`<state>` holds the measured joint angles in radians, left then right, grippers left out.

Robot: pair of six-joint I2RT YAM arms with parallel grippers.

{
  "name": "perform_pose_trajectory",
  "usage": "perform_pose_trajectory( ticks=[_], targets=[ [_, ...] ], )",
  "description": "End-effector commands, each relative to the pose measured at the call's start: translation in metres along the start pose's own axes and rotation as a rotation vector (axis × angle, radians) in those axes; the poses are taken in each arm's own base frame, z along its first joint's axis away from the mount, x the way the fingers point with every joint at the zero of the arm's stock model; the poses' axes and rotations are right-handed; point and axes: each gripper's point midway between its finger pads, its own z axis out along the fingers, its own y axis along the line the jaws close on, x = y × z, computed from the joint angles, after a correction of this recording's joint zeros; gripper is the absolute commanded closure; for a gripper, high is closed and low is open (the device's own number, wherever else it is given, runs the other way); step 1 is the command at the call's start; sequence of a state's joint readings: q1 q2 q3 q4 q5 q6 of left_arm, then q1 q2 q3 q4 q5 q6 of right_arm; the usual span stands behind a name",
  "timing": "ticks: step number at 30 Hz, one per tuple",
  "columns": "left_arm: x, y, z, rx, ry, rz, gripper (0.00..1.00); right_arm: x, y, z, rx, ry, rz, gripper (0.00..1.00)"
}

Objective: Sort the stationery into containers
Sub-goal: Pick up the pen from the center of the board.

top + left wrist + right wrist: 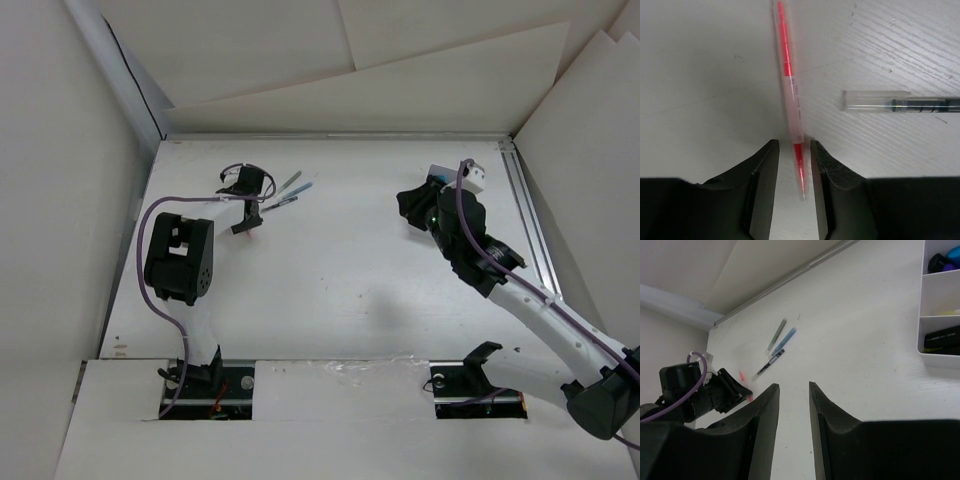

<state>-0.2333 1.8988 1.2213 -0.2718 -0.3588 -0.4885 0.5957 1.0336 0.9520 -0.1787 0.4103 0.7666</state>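
Jaws of left end effector (794, 146) loosely straddle a red pen (786, 60); right end effector (793, 386) slightly open, empty.

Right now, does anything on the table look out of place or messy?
Nothing is spilled or broken, but several pens lie loose at different angles on the table, away from the box. The red pen sits between the open fingers of the left hand.
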Motion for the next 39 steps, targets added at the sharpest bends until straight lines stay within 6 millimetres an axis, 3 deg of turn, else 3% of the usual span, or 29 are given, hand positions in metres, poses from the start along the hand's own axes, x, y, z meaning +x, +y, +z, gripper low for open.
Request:
perform_pose_trajectory(
  ticks=[1, 5, 8, 12, 13, 17, 18, 21, 22, 25, 26, 29, 31, 36, 39],
  targets=[
    [0.008, 0.014, 0.001, -0.055, 0.034, 0.029, 0.73, -0.007, 0.009, -0.004, -0.039, -0.024, -0.001, 0.64],
    [0.018, 0.017, 0.003, -0.067, 0.052, 0.005, 0.96, -0.007, 0.009, -0.004, -0.039, -0.024, -0.001, 0.63],
    [0.023, 0.019, -0.006, -0.059, 0.047, 0.0, 1.0, -0.009, 0.011, -0.004, -0.044, -0.03, -0.007, 0.6],
    [0.009, 0.01, -0.044, 0.005, -0.036, -0.045, 1.0, 0.014, 0.022, 0.006, -0.106, 0.062, -0.054, 0.51],
    [-0.005, 0.007, -0.067, 0.05, -0.089, -0.065, 1.0, 0.016, 0.028, 0.007, -0.134, 0.076, -0.062, 0.5],
    [-0.021, -0.027, -0.13, 0.358, -0.176, -0.107, 1.0, 0.048, 0.051, 0.015, -0.245, 0.213, -0.109, 0.43],
    [-0.022, -0.042, -0.153, 0.514, -0.199, -0.117, 1.0, 0.056, 0.054, 0.014, -0.273, 0.248, -0.12, 0.41],
    [-0.017, -0.062, -0.181, 0.721, -0.218, -0.106, 0.96, 0.054, 0.068, 0.012, -0.335, 0.259, -0.134, 0.35],
    [-0.014, -0.08, -0.2, 0.851, -0.221, -0.078, 0.96, 0.056, 0.073, 0.012, -0.353, 0.274, -0.135, 0.34],
    [0.003, -0.102, -0.22, 0.979, -0.202, -0.007, 0.96, 0.067, 0.091, 0.01, -0.449, 0.336, -0.143, 0.31],
    [0.01, -0.116, -0.239, 1.066, -0.203, 0.03, 0.96, 0.074, 0.1, 0.01, -0.497, 0.377, -0.144, 0.3],
    [0.024, -0.134, -0.26, 1.159, -0.234, 0.095, 0.96, 0.083, 0.106, 0.012, -0.524, 0.426, -0.136, 0.29],
    [0.039, -0.144, -0.276, 1.219, -0.235, 0.144, 0.96, 0.076, 0.116, 0.011, -0.571, 0.417, -0.131, 0.27],
    [0.047, -0.146, -0.296, 1.326, -0.251, 0.163, 0.96, 0.08, 0.121, 0.012, -0.585, 0.446, -0.115, 0.26],
    [0.049, -0.142, -0.305, 1.366, -0.257, 0.149, 0.96, 0.08, 0.108, 0.022, -0.522, 0.423, -0.103, 0.26]
  ],
)
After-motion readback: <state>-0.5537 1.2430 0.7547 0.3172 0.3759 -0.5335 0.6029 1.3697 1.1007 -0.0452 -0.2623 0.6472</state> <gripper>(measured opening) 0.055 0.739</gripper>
